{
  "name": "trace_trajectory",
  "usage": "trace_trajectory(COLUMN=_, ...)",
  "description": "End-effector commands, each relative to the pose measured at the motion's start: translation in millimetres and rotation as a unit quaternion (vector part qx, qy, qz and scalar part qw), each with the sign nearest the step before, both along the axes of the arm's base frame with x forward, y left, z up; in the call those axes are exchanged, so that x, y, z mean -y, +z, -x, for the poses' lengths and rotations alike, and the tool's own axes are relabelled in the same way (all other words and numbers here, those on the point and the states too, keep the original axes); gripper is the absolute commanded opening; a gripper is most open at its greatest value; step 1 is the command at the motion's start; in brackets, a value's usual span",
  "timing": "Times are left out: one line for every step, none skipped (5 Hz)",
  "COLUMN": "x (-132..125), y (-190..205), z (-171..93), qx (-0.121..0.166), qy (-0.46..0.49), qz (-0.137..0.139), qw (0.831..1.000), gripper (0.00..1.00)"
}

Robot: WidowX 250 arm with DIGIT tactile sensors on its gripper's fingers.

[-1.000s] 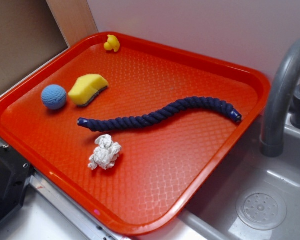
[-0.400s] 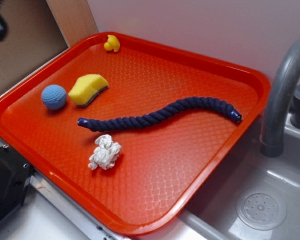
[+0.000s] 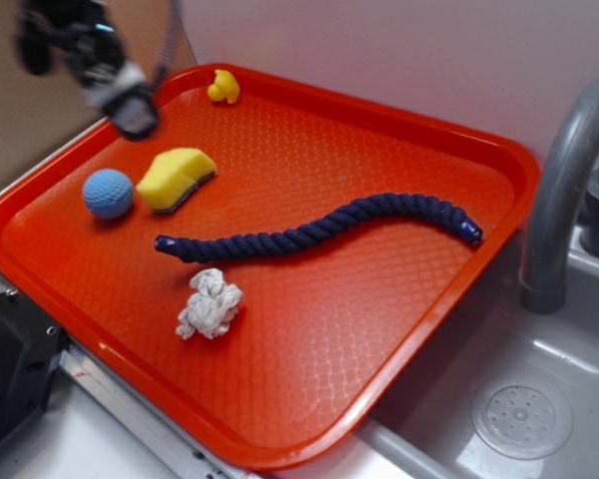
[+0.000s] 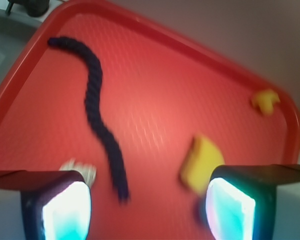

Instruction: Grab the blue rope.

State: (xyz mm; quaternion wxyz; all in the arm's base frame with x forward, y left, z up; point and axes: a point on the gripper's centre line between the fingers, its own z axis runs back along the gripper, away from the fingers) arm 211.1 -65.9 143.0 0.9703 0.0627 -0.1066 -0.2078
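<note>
Your inventory, operator, item by item.

Tray (image 3: 499, 160): orange-red plastic with a raised rim and textured floor. It carries everything listed below.

Blue rope (image 3: 319, 230): dark navy, twisted strands, lying flat in a shallow wave across the middle of the tray. One capped end points toward the tray's right edge, nearest the faucet; the other lies toward the left half, close to the paper wad. In the wrist view you see it (image 4: 97, 110) as a blurred dark curve running from the top left down to the centre. Nothing touches it.

Ball (image 3: 108, 193): light blue, near the tray's left edge, just beside the sponge.

Sponge (image 3: 176, 178): yellow wedge, right of the ball; also visible in the wrist view (image 4: 201, 162).

Duck (image 3: 223, 87): small, yellow, at the tray's far corner by the wall.

Paper wad (image 3: 210, 304): white and crumpled, toward the tray's front edge, just beside the rope's left end.

Gripper (image 3: 130, 105): blurred in the exterior view, up in the air over the tray's far left part, above the ball and sponge and well apart from the rope. In the wrist view (image 4: 147, 207) its two fingers stand spread wide, holding nothing.

Faucet (image 3: 564, 190): grey, beyond the tray's right edge, over a grey sink (image 3: 524, 414).
</note>
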Motion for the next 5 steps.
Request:
trace_trajectory(x=35, y=-48, z=-34, qx=-0.013, qy=-0.071, qz=0.004, qw=0.997, gripper=1.00)
trace_trajectory(x=41, y=-72, z=-34, qx=-0.042, qy=-0.091, qz=0.006, qw=0.995, gripper=1.00)
trace_trajectory(x=42, y=-88, z=-37, qx=-0.058, qy=-0.102, qz=0.004, qw=0.993, gripper=1.00)
trace_trajectory(x=48, y=-98, z=-37, qx=-0.073, qy=-0.123, qz=0.007, qw=0.990, gripper=1.00)
trace_trajectory(x=46, y=-105, z=-40, qx=-0.084, qy=-0.129, qz=0.010, qw=0.988, gripper=1.00)
